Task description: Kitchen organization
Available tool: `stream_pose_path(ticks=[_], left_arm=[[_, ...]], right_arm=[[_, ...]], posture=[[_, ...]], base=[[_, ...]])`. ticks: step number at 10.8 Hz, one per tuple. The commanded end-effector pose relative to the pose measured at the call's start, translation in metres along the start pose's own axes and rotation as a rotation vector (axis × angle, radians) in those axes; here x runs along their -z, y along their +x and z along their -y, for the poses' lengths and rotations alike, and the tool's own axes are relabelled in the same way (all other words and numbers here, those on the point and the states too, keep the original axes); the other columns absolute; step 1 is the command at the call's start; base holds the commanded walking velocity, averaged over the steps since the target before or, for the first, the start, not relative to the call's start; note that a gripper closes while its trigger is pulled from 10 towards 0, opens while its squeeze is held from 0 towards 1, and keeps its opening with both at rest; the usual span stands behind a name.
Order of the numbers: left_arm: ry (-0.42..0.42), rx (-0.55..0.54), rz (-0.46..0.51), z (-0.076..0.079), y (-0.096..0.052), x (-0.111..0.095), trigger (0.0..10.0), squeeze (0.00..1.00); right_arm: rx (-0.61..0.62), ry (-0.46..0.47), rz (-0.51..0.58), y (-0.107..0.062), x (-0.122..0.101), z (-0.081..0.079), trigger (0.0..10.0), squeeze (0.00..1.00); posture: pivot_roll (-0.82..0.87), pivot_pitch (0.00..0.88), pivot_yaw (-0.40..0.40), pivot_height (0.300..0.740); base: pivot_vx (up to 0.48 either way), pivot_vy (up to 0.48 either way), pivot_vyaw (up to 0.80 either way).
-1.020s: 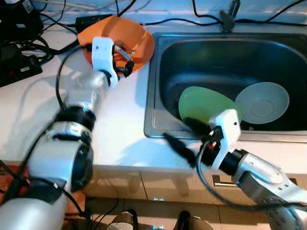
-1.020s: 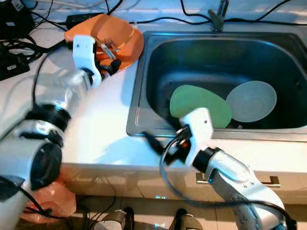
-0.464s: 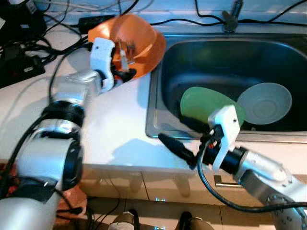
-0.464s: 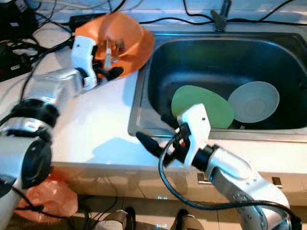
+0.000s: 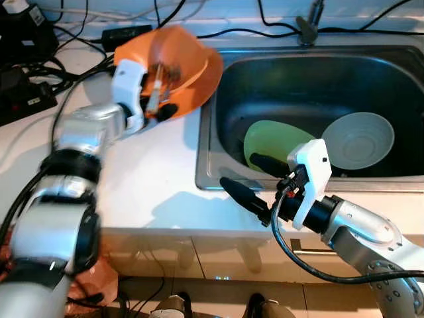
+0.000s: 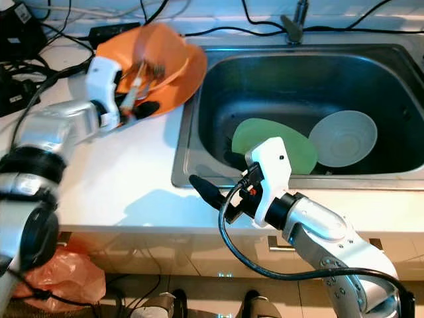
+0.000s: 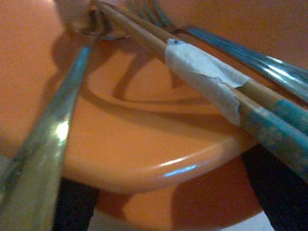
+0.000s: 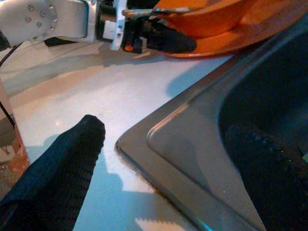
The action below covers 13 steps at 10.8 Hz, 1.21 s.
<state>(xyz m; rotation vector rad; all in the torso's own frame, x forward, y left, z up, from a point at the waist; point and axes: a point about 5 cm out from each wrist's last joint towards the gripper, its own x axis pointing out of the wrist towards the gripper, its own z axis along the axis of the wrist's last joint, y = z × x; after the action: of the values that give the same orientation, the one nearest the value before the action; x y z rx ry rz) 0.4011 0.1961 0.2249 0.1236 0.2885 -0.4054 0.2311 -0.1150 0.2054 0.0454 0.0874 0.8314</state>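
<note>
An orange bowl [image 5: 182,59] is tipped up on the white counter [image 5: 152,172], left of the sink [image 5: 207,132]. My left gripper [image 5: 158,109] is shut on its near rim [image 7: 159,163]. Taped chopsticks [image 7: 202,72], a fork [image 7: 240,48] and a spoon [image 7: 53,139] lie inside the bowl. My right gripper [image 5: 248,177] is open over the sink's front left corner [image 8: 144,139], one finger over the counter and one over the basin. A green plate [image 5: 278,142] and a pale bowl [image 5: 361,139] lie in the sink.
Black cables and power bricks [image 5: 26,93] crowd the counter's far left. The faucet [image 5: 306,23] stands behind the sink with cables along the back wall. An orange bag [image 6: 73,278] sits on the floor below the counter edge.
My left gripper has tilted the orange bowl up towards the sink, and the utensils have slid down to its near rim. The right gripper has stayed open at the sink corner.
</note>
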Motion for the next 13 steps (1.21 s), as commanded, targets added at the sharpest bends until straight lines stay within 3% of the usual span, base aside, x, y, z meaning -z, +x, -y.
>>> stream_pose_path(ticks=[1,7,13], left_arm=[[-0.046,-0.009,-0.193,-0.003,-0.001,0.045,10.0,0.00],[-0.049,0.029,-0.211,-0.004,-0.043,0.046,10.0,0.00],[-0.067,0.119,-0.223,0.023,-0.078,0.043,10.0,0.00]], right_arm=[[0.001,-0.012,0.006,0.000,-0.002,0.000,10.0,0.00],[-0.007,-0.040,0.019,0.007,-0.007,0.008,10.0,0.00],[-0.021,-0.051,0.023,0.014,-0.006,0.011,10.0,0.00]], posture=[[0.09,0.181,0.056,0.740],[0.12,0.152,0.039,0.740],[0.15,0.135,0.025,0.740]], base=[[0.000,0.000,0.00],[0.000,0.000,0.00],[0.000,0.000,0.00]])
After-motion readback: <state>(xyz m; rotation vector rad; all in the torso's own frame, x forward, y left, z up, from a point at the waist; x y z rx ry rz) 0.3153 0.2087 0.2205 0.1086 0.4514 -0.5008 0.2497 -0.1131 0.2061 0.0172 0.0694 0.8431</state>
